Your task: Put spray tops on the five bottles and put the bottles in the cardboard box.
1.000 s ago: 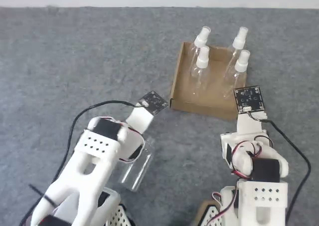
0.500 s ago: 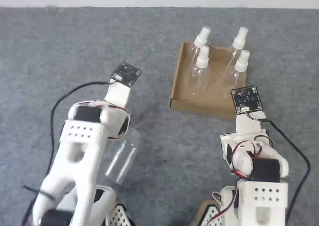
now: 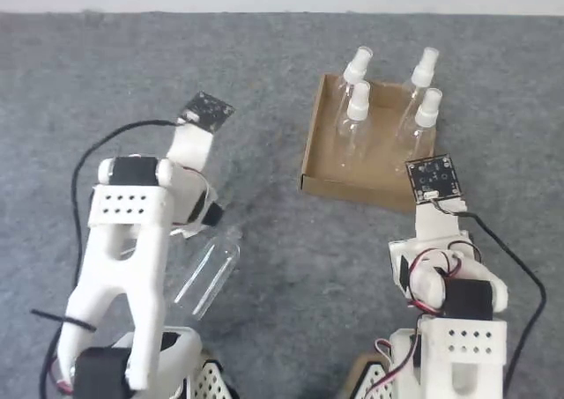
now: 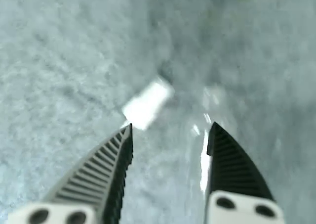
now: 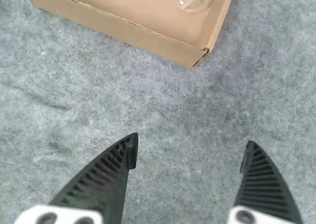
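A clear bottle (image 3: 208, 271) without a spray top lies on its side on the grey carpet, neck toward the far side. My left arm (image 3: 132, 207) stands over its left side. My left gripper (image 4: 172, 126) hangs open above the carpet, with a small white piece (image 4: 147, 104) just beyond its fingertips and the bottle's glints (image 4: 204, 135) by one finger. It holds nothing. The cardboard box (image 3: 315, 144) holds several upright bottles with white spray tops (image 3: 357, 104). My right gripper (image 5: 192, 140) is open over bare carpet, short of the box's near wall (image 5: 118, 26).
The grey carpet (image 3: 106, 73) covers the whole table, with free room at the left and far side. My right arm's base (image 3: 458, 328) sits at the near right, just in front of the box.
My left arm has swung left and away from the box, uncovering the lying bottle, which shifted a little to the left. The right arm has stayed put.
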`<state>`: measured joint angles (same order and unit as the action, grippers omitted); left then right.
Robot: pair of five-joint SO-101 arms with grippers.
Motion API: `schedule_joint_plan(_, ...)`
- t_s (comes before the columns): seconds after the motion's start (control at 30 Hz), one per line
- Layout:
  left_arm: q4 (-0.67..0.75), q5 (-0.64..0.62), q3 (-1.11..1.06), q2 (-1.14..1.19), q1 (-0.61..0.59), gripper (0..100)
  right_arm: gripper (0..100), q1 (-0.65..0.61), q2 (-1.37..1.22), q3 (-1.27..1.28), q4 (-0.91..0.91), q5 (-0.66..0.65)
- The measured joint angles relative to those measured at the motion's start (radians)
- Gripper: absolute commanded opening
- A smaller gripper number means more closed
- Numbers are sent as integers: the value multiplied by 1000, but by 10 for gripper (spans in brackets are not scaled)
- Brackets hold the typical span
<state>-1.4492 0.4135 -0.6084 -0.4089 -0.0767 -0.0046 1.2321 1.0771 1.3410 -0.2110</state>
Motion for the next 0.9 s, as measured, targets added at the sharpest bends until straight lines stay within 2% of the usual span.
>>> schedule_joint_plan(0.1,-95,61,-17,-20,32,225,281,-2,0,0,0,0)
schedule_joint_plan(0.17,-100,83,-68,-26,54,225,281,-2,0,0,0,0)
schedule_joint_plan(0.4,75,100,-296,-26,124,224,281,-2,0,0,0,0)
schedule_joint_plan(0.57,166,60,-341,14,176,224,281,0,0,-6,17,0)
schedule_joint_plan(0.73,235,3,-338,81,259,220,281,97,-8,-133,106,-49)
schedule_joint_plan(0.9,318,-64,-321,135,379,132,284,236,-175,-344,199,-114)
